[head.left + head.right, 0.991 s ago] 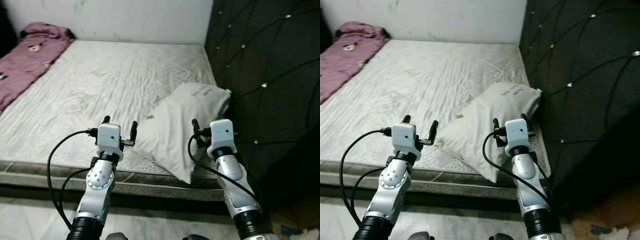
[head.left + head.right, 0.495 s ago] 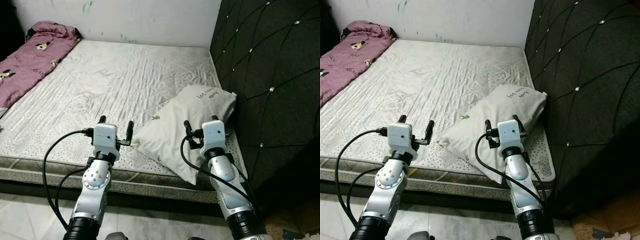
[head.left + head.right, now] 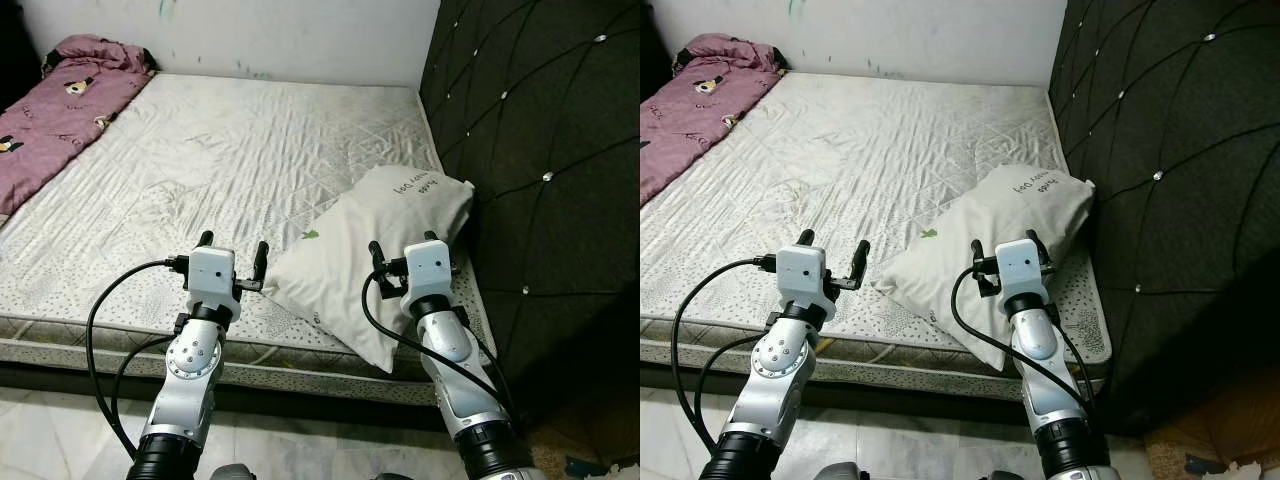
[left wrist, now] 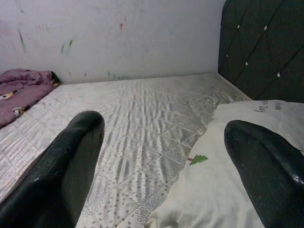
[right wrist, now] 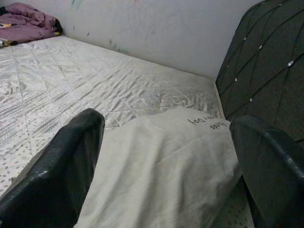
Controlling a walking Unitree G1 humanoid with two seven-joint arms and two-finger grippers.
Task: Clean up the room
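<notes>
Pillow (image 3: 375, 255) lies on the mattress (image 3: 200, 170) beside the headboard (image 3: 540, 150), long axis slanting from near edge toward headboard. Right tool (image 3: 403, 258), fingers spread, sits directly before it; left tool (image 3: 233, 256), also spread, flanks its near corner.

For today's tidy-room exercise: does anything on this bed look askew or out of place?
Yes. The white pillow lies crooked, one corner hanging past the mattress edge. A purple blanket is bunched along the left side. Both grippers, left and right, hover open.
</notes>
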